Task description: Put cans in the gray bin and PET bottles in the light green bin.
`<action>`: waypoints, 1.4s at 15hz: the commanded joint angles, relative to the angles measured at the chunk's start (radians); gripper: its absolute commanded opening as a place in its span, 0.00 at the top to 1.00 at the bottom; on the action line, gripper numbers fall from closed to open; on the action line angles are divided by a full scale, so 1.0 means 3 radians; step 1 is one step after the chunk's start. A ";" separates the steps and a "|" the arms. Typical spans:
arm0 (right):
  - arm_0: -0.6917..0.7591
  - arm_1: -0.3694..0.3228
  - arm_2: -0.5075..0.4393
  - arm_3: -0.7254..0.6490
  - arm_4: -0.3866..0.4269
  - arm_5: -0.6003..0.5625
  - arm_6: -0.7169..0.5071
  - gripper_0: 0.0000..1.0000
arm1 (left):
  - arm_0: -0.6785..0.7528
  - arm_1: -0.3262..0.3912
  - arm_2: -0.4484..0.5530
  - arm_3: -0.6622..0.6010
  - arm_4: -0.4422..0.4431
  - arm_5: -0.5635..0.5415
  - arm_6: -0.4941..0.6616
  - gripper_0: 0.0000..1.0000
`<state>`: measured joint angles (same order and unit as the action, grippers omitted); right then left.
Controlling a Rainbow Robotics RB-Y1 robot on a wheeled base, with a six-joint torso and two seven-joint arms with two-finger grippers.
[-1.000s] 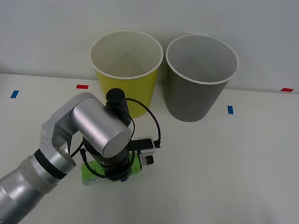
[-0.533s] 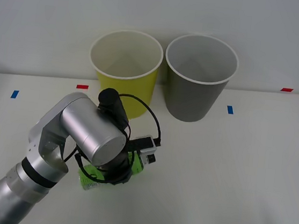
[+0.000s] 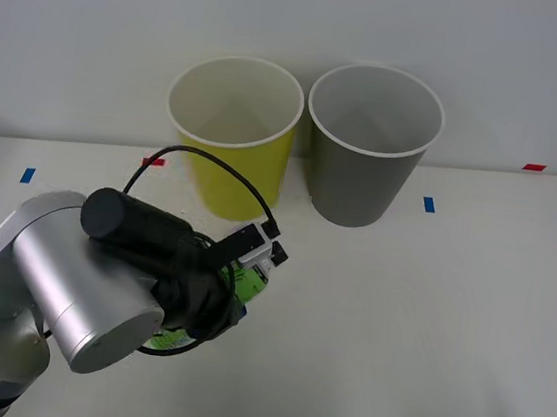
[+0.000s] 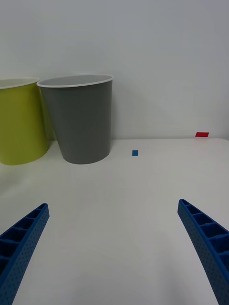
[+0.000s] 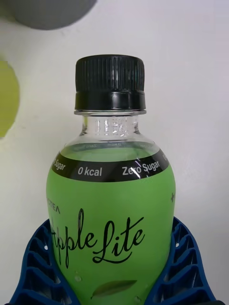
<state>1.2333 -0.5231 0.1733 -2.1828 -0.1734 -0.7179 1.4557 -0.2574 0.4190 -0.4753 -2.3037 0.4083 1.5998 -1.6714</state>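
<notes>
In the lower left of the front view, the left gripper point(image 3: 216, 297) is closed on the PET bottle point(image 3: 245, 283), and its 2 blue fingers point(image 5: 36, 259) hug the green label. The bottle's long side points out past the fingers, black cap first. I think the bottle is off the table now. The light green bin point(image 3: 233, 134) sits up and to the right of it, and this arm is the nearer one. Next to that stands the gray bin point(image 3: 371, 143). The right gripper point(image 4: 114, 248) waits wide open, holding nothing.
</notes>
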 commanded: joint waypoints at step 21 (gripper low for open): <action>0.0000 0.0000 0.0000 0.0000 0.0000 0.0000 0.0000 0.06 | 0.0255 -0.0118 0.1932 -0.1048 0.1145 -0.0547 0.0212 1.00</action>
<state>1.2333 -0.5231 0.1733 -2.1828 -0.1733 -0.7179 1.4557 -0.1752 0.4047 0.0613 -2.6177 0.7154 1.4360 -1.6056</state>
